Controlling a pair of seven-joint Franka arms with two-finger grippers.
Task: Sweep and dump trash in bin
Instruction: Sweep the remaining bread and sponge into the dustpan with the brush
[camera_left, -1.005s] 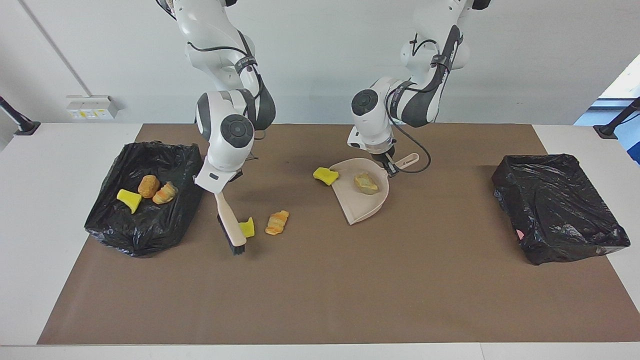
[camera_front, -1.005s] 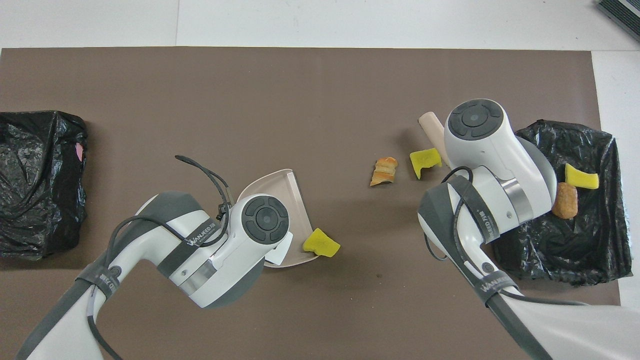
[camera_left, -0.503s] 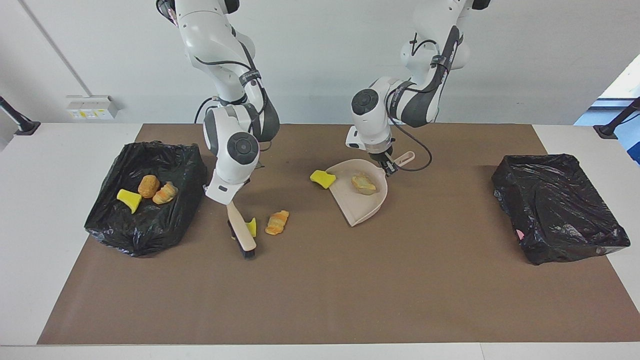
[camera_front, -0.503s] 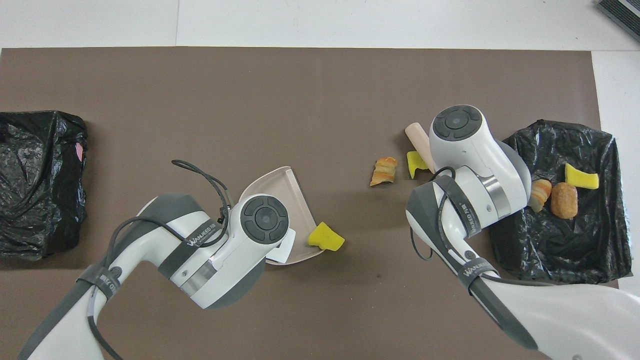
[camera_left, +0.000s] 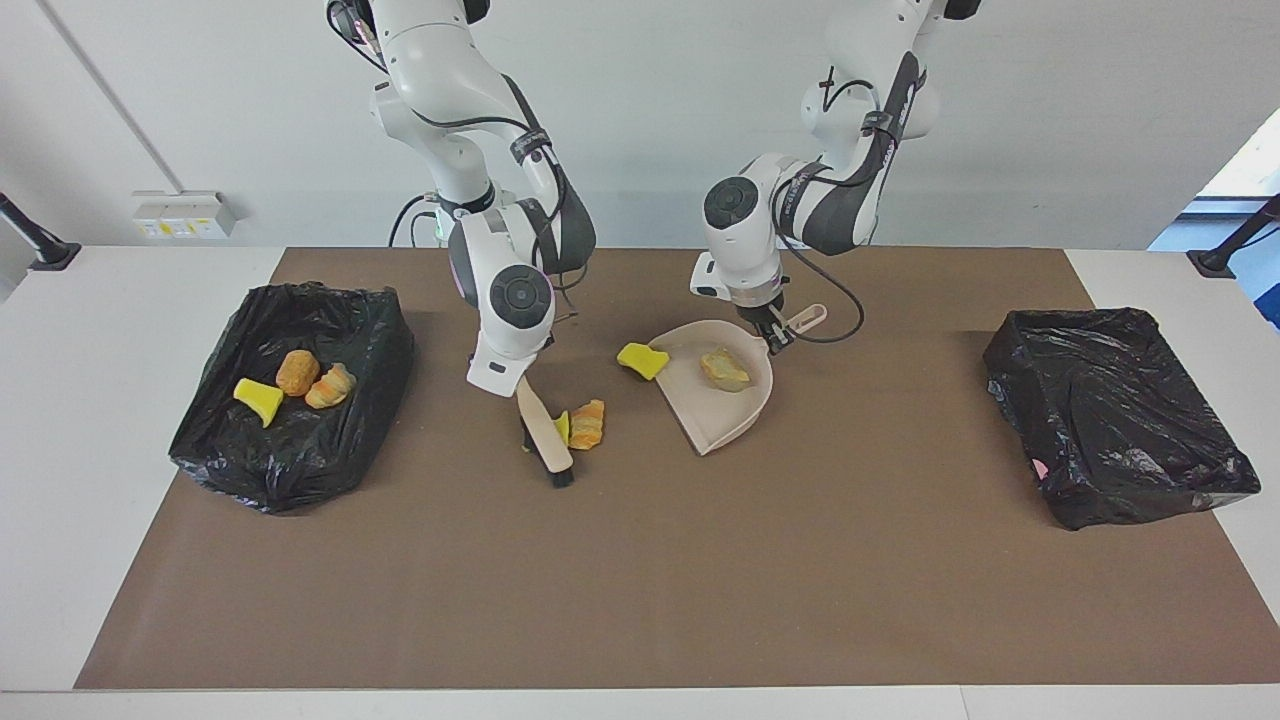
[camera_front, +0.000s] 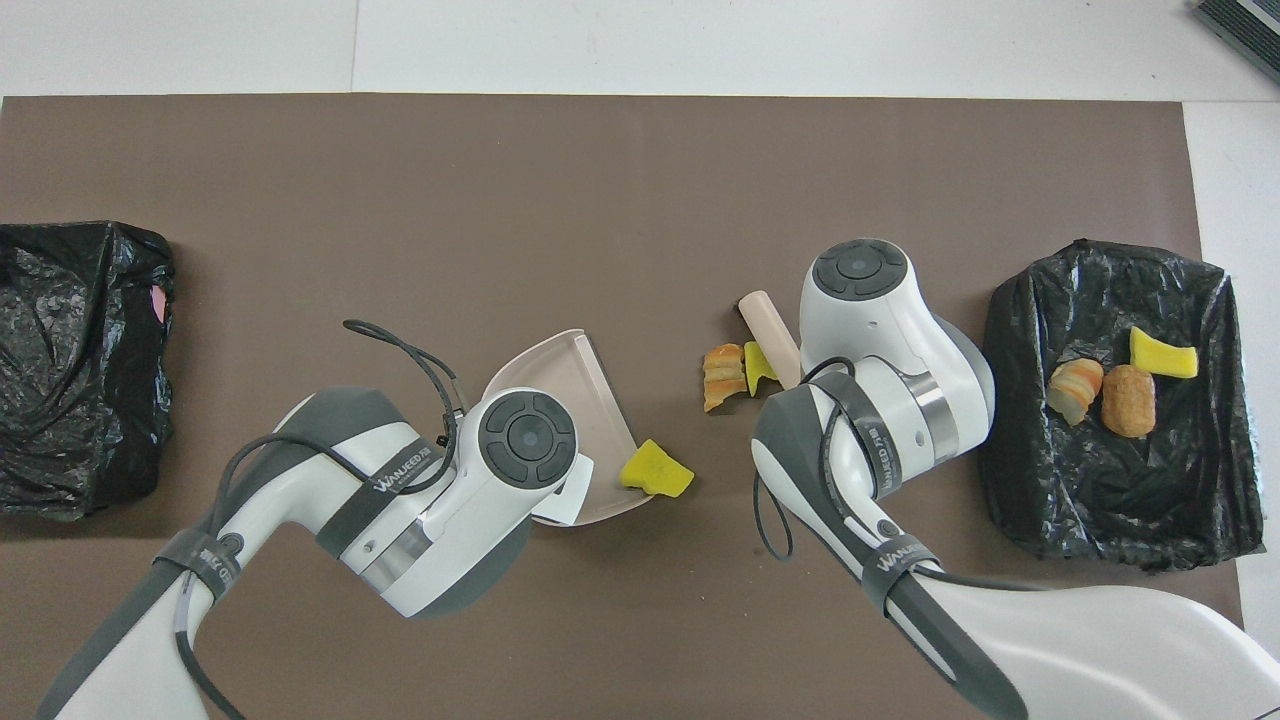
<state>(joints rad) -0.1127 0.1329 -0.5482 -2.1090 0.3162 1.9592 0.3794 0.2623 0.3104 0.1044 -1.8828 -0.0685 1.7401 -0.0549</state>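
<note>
My right gripper (camera_left: 512, 386) is shut on the handle of a beige brush (camera_left: 545, 442), whose black bristles rest on the mat. A yellow sponge chunk (camera_left: 563, 428) and a bread piece (camera_left: 588, 424) of the trash lie against the brush, on its dustpan side. My left gripper (camera_left: 772, 338) is shut on the handle of the beige dustpan (camera_left: 722, 415), which lies flat and holds one bread piece (camera_left: 725, 370). Another yellow chunk (camera_left: 642, 360) sits at the pan's open lip. In the overhead view both wrists hide the fingers; the brush handle (camera_front: 768, 336) and dustpan (camera_front: 560, 385) show.
A black-bagged bin (camera_left: 290, 440) at the right arm's end of the table holds a yellow chunk (camera_left: 258, 398) and two bread pieces (camera_left: 297, 371). A second black-bagged bin (camera_left: 1115, 420) stands at the left arm's end. Brown mat (camera_left: 640, 580) covers the table.
My right arm has swept the brush toward the dustpan, pushing the yellow chunk and the bread piece along with it. The dustpan has barely shifted.
</note>
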